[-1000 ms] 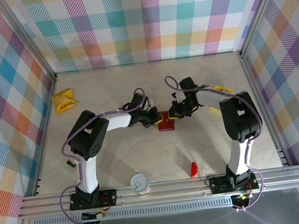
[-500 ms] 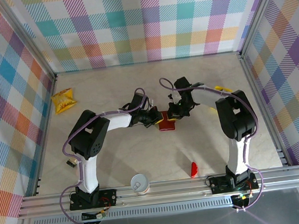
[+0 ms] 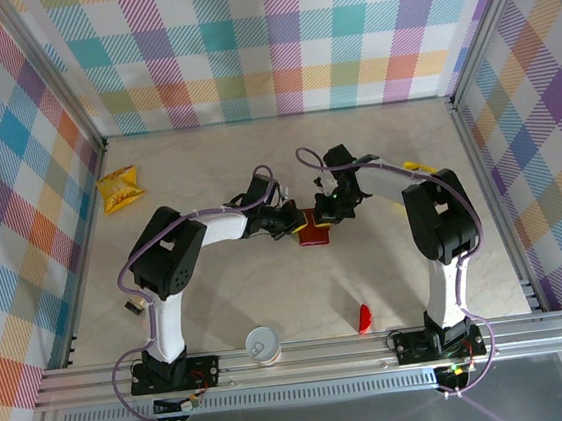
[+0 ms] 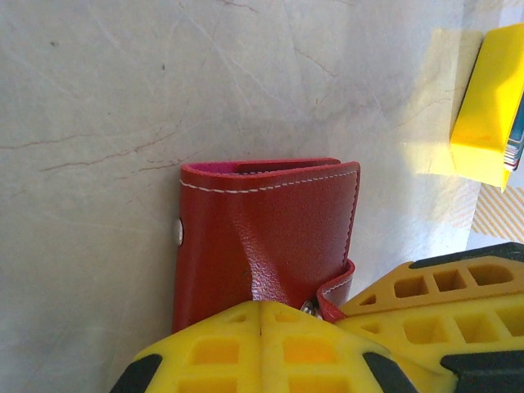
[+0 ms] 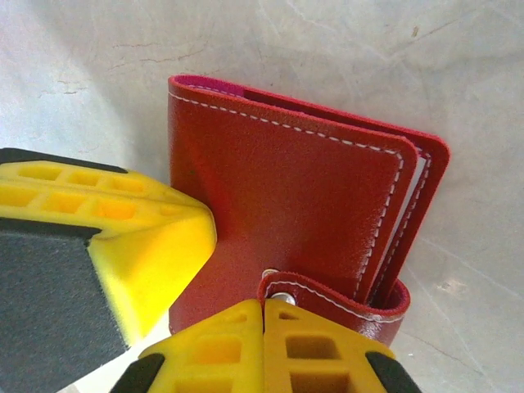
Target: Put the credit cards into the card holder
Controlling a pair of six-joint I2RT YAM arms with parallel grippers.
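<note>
The dark-red card holder [image 3: 312,231] lies folded shut on the table's middle, its clasp tab [image 5: 344,296] wrapped over the right edge. My left gripper [image 3: 291,222] is shut, and its tips [image 4: 262,308] press on the holder's cover, which creases beneath them. From the other side my right gripper [image 3: 328,214] is also shut, tips [image 5: 264,304] against the clasp's snap. The holder [image 4: 266,233] fills the centre of both wrist views [image 5: 286,192]. A yellow box with cards [image 4: 490,105] in it stands apart to the right, partly behind the right arm [image 3: 415,167].
A crinkled yellow snack packet [image 3: 120,190] lies at the far left. A paper cup [image 3: 263,345] and a small red curved piece [image 3: 365,318] sit near the front rail. A small dark object [image 3: 130,307] lies by the left arm. Plaid walls enclose the table.
The right arm's elbow has swung a little left and its wrist has edged closer over the holder. The left arm and the holder have stayed put.
</note>
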